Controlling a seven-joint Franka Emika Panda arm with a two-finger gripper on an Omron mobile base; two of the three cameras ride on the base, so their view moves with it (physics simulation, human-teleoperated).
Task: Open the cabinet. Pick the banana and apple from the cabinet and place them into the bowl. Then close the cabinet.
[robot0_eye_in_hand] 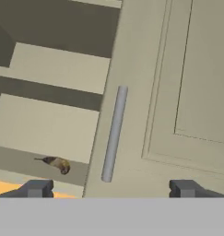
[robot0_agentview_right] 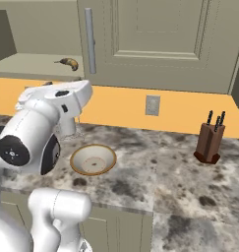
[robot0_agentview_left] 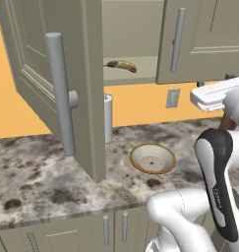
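- Gripper (robot0_eye_in_hand: 111, 189) spread wide, holding nothing, facing the cabinet (robot0_eye_in_hand: 187, 92)'s shut right door.
- I see the banana (robot0_agentview_left: 122, 65) on the open side's bottom shelf (left door swung out).
- Bowl (robot0_agentview_left: 152, 158) sits on the counter (robot0_agentview_left: 42, 167); knife block (robot0_agentview_right: 210, 140) well right.

On the counter (robot0_agentview_left: 37, 172) we see the bowl (robot0_agentview_left: 152, 158) mid-surface, a knife block (robot0_agentview_right: 210, 140) toward its right edge; the banana (robot0_agentview_left: 122, 65) lies on the cabinet shelf (robot0_agentview_left: 135, 69).

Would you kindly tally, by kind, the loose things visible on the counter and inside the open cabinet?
Bananas: 1, the banana on the cabinet shelf
Bowls: 1, the bowl, empty
Knife blocks: 1, the knife block
White cylinders: 1, the white cylinder
Total: 4
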